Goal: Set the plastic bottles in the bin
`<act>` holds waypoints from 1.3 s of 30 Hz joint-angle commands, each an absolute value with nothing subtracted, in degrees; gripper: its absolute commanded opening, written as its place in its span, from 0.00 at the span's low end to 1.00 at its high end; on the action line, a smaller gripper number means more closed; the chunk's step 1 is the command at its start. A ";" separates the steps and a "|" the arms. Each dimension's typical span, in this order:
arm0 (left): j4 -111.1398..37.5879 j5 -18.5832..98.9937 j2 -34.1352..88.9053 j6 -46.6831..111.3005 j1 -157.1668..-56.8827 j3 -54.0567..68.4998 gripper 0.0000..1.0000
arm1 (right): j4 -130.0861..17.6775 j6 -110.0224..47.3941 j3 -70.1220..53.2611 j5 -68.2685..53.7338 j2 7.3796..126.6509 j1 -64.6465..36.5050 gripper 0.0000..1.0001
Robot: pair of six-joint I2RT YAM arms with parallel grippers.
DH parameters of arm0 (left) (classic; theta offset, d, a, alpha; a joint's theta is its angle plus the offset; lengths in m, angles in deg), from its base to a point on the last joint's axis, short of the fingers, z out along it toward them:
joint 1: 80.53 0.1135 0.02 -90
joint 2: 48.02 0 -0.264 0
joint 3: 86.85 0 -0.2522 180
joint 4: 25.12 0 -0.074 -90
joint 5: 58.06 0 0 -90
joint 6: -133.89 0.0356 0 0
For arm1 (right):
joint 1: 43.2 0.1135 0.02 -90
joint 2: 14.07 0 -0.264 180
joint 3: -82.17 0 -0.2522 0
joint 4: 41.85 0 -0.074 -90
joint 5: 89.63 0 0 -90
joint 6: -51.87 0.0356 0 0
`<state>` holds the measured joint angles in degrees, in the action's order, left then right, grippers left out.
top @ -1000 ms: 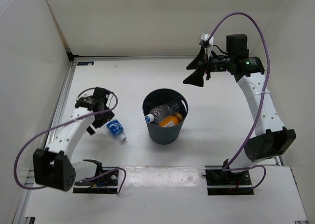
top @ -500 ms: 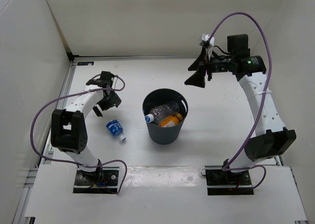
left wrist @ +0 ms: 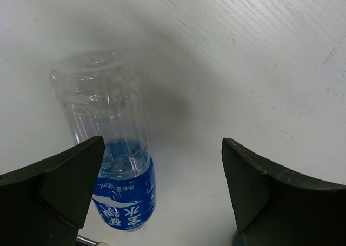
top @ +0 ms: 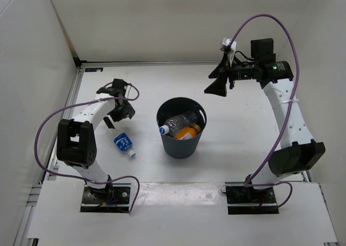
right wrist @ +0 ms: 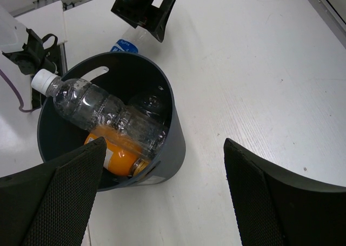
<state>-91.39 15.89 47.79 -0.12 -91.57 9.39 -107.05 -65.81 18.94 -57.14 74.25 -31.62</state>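
The white surface (top: 243, 121) fills most of the overhead view, and the dark grey-blue bin (top: 181, 146) stands upright near its middle. The right hand (top: 216, 79) hangs high at the upper right of that view with its fingers spread wide and nothing between them. The left hand (top: 120, 110) is at the centre left, equally spread and empty. From above, the bin's contents are a jumble. The right wrist view, framed by its own open hand (right wrist: 162, 203), sorts them out inside the bin (right wrist: 173, 132). A clear bottle (right wrist: 102, 113) lies slantwise on top with its white cap at the upper left rim. An orange bottle (right wrist: 116, 158) sits under it at the lower edge, and a third bottle (right wrist: 148, 102), also clear, is half hidden behind them; I cannot read its label. The same view catches the blue-labelled bottle (right wrist: 127, 42) only as a sliver beyond the rim. Overhead, that blue-labelled bottle (top: 124, 144) lies on its side on the surface, left of the bin and well apart from it, just below the left hand. The left wrist view alone shows it close: the blue-labelled bottle (left wrist: 108, 143) lies left of centre under the open left hand (left wrist: 162, 186), base toward the top of the frame, label beside the left finger. Whether they touch I cannot tell.
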 commanded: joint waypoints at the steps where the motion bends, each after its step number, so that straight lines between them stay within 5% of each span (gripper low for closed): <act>1: -92.49 15.34 44.53 -0.67 -91.51 8.47 1.00 | -108.08 -67.13 21.58 -57.55 74.70 -31.51 0.90; 13: -90.38 13.13 35.91 -0.05 -93.01 10.21 1.00 | -108.08 -69.07 21.67 -58.60 76.46 -31.86 0.90; 33: -89.42 22.71 52.61 0.38 -89.05 10.57 1.00 | -112.65 -69.24 24.74 -57.64 78.22 -34.32 0.90; 39: -87.93 24.21 52.70 1.00 -88.79 11.19 0.85 | -113.61 -69.07 25.27 -56.41 78.66 -33.79 0.90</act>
<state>-89.55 22.32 54.21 0.32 -89.17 12.76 -112.62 -69.68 22.78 -56.66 78.36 -34.07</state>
